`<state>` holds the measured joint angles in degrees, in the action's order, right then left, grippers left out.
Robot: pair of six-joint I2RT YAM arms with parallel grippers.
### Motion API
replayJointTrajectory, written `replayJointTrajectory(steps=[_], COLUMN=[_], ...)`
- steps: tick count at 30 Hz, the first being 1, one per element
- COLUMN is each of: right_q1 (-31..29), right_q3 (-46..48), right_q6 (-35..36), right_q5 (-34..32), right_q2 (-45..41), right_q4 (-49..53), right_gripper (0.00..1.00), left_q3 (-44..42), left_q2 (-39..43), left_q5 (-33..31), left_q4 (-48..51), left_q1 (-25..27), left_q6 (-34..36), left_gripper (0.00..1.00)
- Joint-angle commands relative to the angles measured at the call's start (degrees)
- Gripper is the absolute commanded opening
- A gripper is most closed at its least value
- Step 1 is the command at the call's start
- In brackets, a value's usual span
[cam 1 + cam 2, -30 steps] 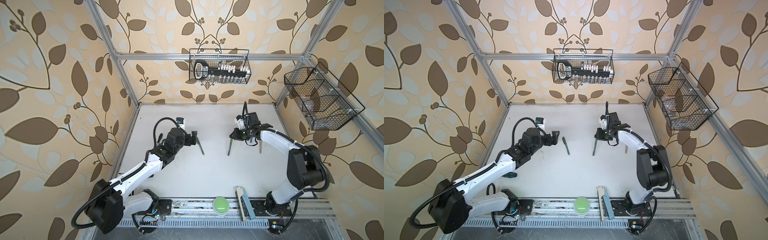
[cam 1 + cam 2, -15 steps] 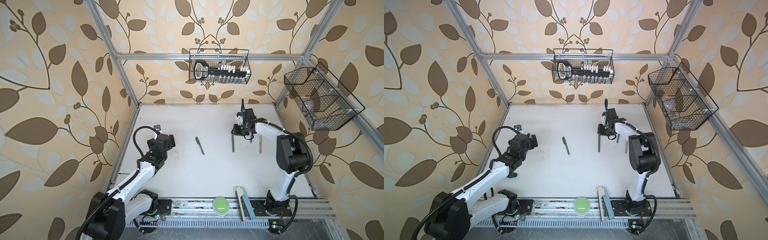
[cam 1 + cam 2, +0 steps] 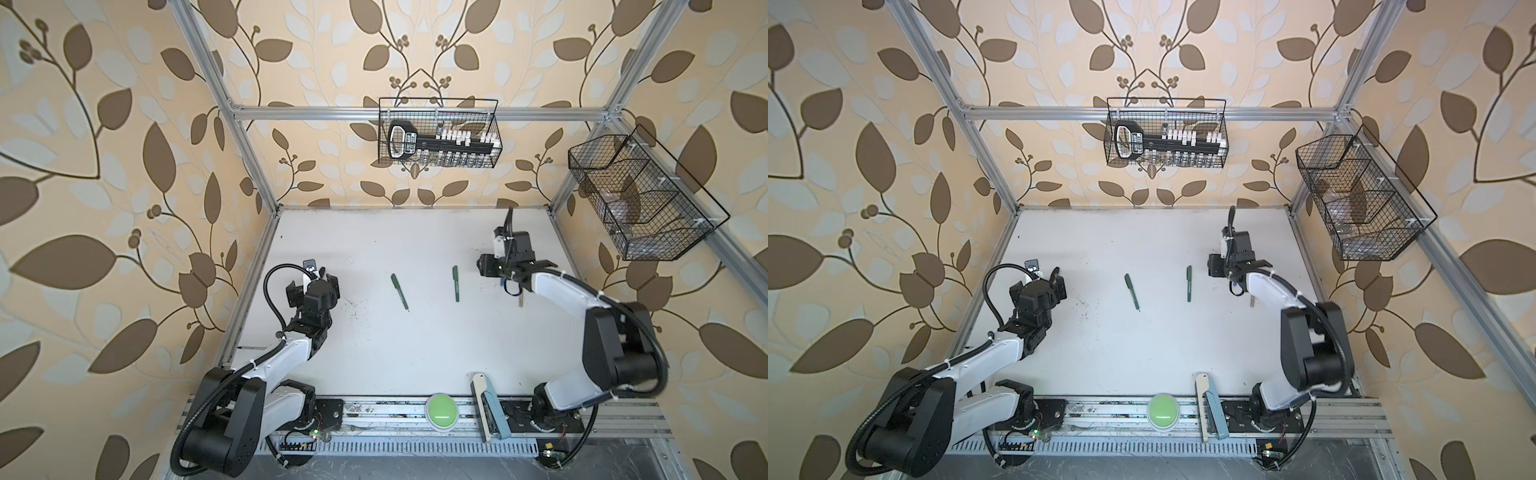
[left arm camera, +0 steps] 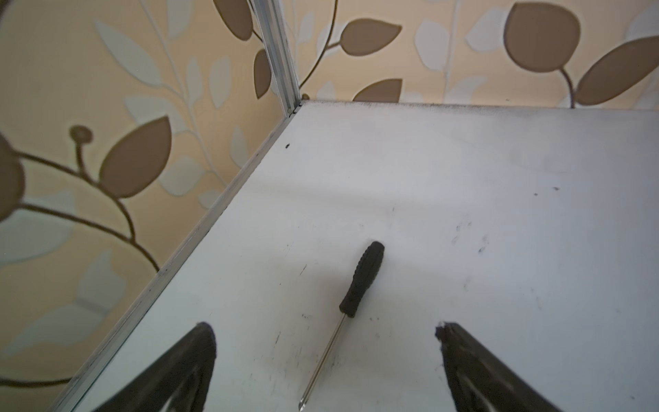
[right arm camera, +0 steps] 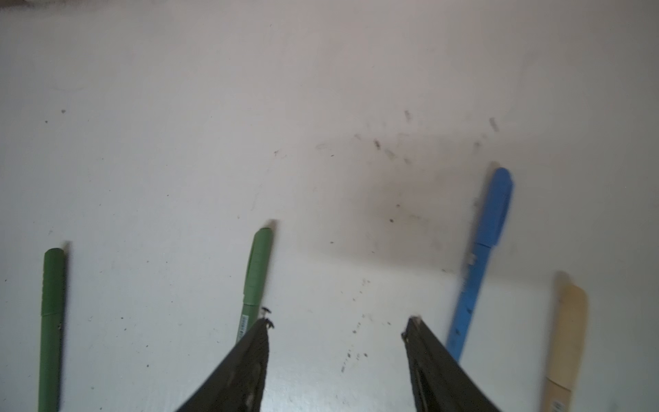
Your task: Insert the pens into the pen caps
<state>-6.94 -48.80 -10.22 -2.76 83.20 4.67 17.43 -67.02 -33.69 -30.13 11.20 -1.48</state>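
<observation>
The white table (image 3: 374, 353) held two green pens (image 5: 51, 321), a blue pen (image 5: 481, 264) and a beige pen (image 5: 567, 339). The left pincer (image 4: 324, 328), near a black screwdriver (image 4: 362, 281), and the right pincer (image 5: 338, 321) stood spread, empty.

A robot lab cell: aluminium frame (image 3: 311, 113), wallpapered panels (image 3: 104, 166), hanging wire basket (image 3: 436, 99)

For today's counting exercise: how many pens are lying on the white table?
4. Two lie mid-table: a slanted green pen and a straighter green pen. The blue pen and beige pen lie beside the right gripper, partly under its arm. Others may be hidden.
</observation>
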Motion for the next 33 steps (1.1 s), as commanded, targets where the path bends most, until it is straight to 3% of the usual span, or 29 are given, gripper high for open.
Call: replayJointTrajectory(steps=[1,4,7,8,9,10,12,14,15,17,19,21,33], right_q1=[1.19,3.65,6.76,7.48,6.64,5.39,2.68,2.68,2.6,2.59,4.15,4.04,3.97], right_q3=[13.17,20.67,28.85,29.91,29.9,31.73,35.93,39.41,41.38,39.11,39.45,39.5,38.69], right_q6=[2.79,3.03,2.92,3.75,4.49,5.95,8.2,7.09,7.8,7.71,7.62,7.77,8.62], right_q5=[-13.41,-19.34,-16.13,-13.2,-13.0,-12.94,-14.93,-17.28,-17.78,-15.45,-12.74,-12.58,-10.45], right_q2=[-7.56,-9.86,-8.65,-8.12,-8.65,-8.68,-8.67,-7.99,-4.79,-7.13,-6.03,-6.01,-6.31], right_q4=[-19.01,-28.14,-43.28,-46.11,-45.16,-48.72,-56.51,-62.85,-70.92,-62.41,-64.41,-64.79,-62.77], right_gripper=[0.7,0.74,0.74,0.74,0.74,0.74,0.75,0.93,1.0,1.0,1.0,1.0,1.0], left_q3=[-0.18,2.92,1.99,0.81,-0.96,-3.04,-3.55,-0.63,1.76,2.93,4.32,3.33,3.79], left_q2=[-3.03,-4.93,-4.19,-4.41,-5.98,-7.98,-10.91,-14.11,-17.99,-20.78,-18.77,-19.74,-19.03], left_q5=[-1.5,2.42,4.31,5.43,5.77,5.31,6.07,7.24,7.49,10.01,10.45,10.31,10.36], left_q4=[-13.43,-8.31,-8.56,-9.74,-12.59,-19.22,-22.27,-19.43,-17.87,-19.15,-12.91,-16.73,-14.68], left_q1=[-1.89,-3.86,-4.69,-5.34,-6.09,-6.35,-6.89,-6.9,-6.96,-8.36,-9.7,-9.71,-9.7], left_q6=[1.35,-0.1,-0.7,-1.38,-2.8,-2.48,-2.82,-2.48,-2.16,-1.88,-4.29,-3.54,-3.97], left_gripper=[0.99,0.99,0.99,0.99,0.99,0.99,0.99,0.99,0.99,0.99,0.99,0.99,0.99])
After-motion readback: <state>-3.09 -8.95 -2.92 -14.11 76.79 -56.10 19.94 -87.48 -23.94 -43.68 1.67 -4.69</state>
